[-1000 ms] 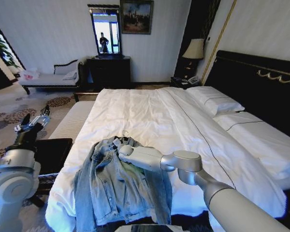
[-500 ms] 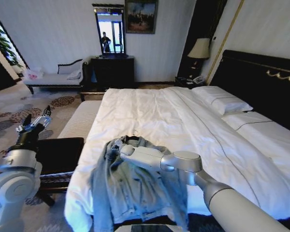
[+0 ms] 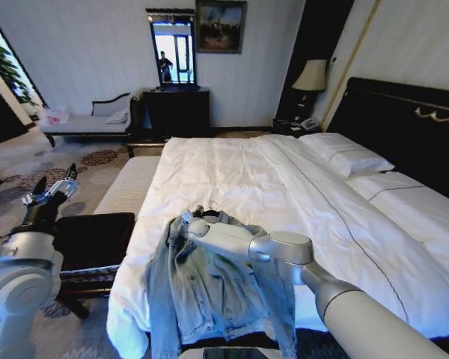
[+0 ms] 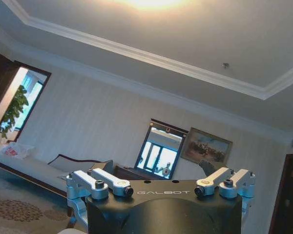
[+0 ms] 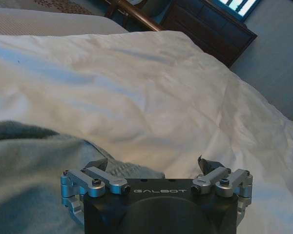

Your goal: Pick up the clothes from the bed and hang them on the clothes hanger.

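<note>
From the head view, the right gripper (image 3: 188,224) sits at the collar of the clothes (image 3: 209,292), which lie spread near the foot edge of the bed (image 3: 284,179); a small hook of the clothes hanger (image 3: 206,212) peeks just beyond the jaws. The right wrist view adds that the jaws stand apart, denim just beside one of them, white sheet ahead. The left gripper (image 3: 52,191), jaws apart, hangs off beside the bed over patterned carpet (image 3: 15,179), facing a papered wall and mirror (image 4: 158,156)

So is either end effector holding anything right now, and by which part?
The right end effector sits at the collar end of the denim jacket on the bed; it does not grip it. The left end effector, out aside, holds nothing.
</note>
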### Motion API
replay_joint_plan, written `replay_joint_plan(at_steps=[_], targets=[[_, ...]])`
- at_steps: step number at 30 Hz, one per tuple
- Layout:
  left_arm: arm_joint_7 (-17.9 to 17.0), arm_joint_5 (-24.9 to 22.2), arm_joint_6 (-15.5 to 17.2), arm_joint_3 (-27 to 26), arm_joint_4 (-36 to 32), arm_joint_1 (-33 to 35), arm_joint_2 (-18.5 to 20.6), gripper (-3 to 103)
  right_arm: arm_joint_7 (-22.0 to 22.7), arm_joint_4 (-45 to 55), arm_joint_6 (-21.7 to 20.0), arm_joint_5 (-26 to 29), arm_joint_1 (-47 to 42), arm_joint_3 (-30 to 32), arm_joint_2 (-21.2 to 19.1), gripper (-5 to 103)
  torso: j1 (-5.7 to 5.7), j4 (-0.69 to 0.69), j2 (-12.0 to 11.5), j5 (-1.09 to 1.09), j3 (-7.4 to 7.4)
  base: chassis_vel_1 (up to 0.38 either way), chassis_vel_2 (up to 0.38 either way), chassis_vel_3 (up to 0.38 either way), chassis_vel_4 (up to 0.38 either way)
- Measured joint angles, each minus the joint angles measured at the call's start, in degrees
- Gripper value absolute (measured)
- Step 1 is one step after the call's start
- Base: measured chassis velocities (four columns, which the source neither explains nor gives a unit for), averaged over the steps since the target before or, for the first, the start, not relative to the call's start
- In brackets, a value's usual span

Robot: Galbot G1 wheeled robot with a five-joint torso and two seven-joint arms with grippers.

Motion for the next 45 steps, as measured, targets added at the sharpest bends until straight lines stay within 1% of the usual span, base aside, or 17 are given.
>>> replay_joint_plan(at_steps=[1,3,4,5,8,12,23,27,29,34,37,40,43,44,45], targets=[[-0.01,-0.05,-0.02,-0.13,0.12,0.01,0.06,100,0.04,0.13,-0.73,0.16,0.27,0.12,0.02,100,0.00,0.05,0.00,-0.02,0.00,0.000,0.000,0.000,0.000],[-0.03,-0.09,-0.05,-0.21,0.16,-0.03,0.11,100,0.02,-0.36,-2.17,0.22,0.48,0.15,0.05,100,-0.03,0.08,0.01,-0.03,-0.01,0.000,0.000,0.000,0.000],[-0.03,-0.09,-0.05,-0.21,0.16,-0.03,0.11,100,0.02,-0.36,-2.17,0.22,0.48,0.15,0.05,100,-0.03,0.08,0.01,-0.03,-0.01,0.000,0.000,0.000,0.000],[-0.06,-0.11,-0.07,-0.22,0.17,-0.06,0.13,100,0.00,-1.03,-3.15,0.23,0.48,0.15,0.05,100,-0.05,0.08,0.01,-0.03,-0.02,0.000,0.000,0.000,0.000],[-0.07,-0.13,-0.08,-0.18,0.27,-0.15,0.21,100,-0.06,-2.97,-4.46,-0.34,0.04,0.50,0.03,100,-0.06,0.02,0.02,-0.02,-0.03,0.000,0.000,0.000,0.000],[-0.08,-0.14,-0.11,-0.11,0.63,-0.23,0.37,100,-0.18,-4.39,-4.81,-1.52,-0.47,1.20,0.01,100,-0.04,0.00,0.02,-0.02,-0.01,0.000,0.000,0.000,0.000],[-0.11,0.15,-0.13,0.57,0.91,-0.69,0.75,100,-0.81,-6.49,-4.93,-3.15,-0.63,3.78,-1.91,100,-0.04,0.03,0.02,-0.01,-0.02,0.000,0.000,0.000,0.000],[-0.13,0.20,-0.10,0.48,1.11,-0.76,0.87,100,-0.98,-4.76,-5.24,-1.54,-0.63,3.92,-3.87,100,-0.03,0.02,0.02,-0.01,-0.01,0.000,0.000,0.000,0.000],[-0.13,0.60,-0.08,0.85,1.15,-0.80,0.73,100,-1.06,-2.74,-6.49,0.45,-0.87,3.47,-5.47,100,-0.03,0.01,0.02,-0.01,-0.01,0.000,0.000,0.000,0.000],[-0.13,1.35,-0.02,1.70,1.15,-0.93,0.44,100,-1.29,-1.81,-7.99,1.57,-1.64,3.23,-6.58,100,-0.04,0.02,0.02,-0.01,-0.02,0.000,0.000,0.000,0.000],[-0.13,1.55,0.02,1.93,1.15,-1.04,0.33,100,-1.75,-3.56,-7.80,0.68,-2.07,3.34,-6.10,100,-0.04,0.02,0.02,-0.02,-0.02,0.000,0.000,0.000,0.000],[-0.12,1.80,0.07,2.16,1.13,-1.08,0.11,100,-2.50,-7.51,-5.77,-2.45,-2.70,4.18,-4.15,100,-0.03,0.02,0.02,-0.02,-0.01,0.000,0.000,0.000,0.000],[-0.11,1.94,0.08,2.20,1.07,-0.98,-0.03,100,-2.78,-10.01,-5.46,-4.16,-2.99,4.65,-2.73,100,-0.03,0.03,0.02,-0.02,-0.02,0.000,0.000,0.000,0.000],[-0.11,1.96,0.08,2.20,1.05,-0.94,-0.07,100,-2.83,-10.65,-5.53,-4.47,-3.08,4.71,-2.29,102,-0.03,0.03,0.01,-0.02,-0.02,0.000,0.000,0.000,0.000],[-0.10,1.97,0.08,2.17,1.03,-0.90,-0.09,100,-2.97,-11.42,-5.58,-4.88,-3.16,4.77,-1.83,99,-0.03,0.03,0.01,-0.02,-0.02,0.000,0.000,0.000,0.000]])
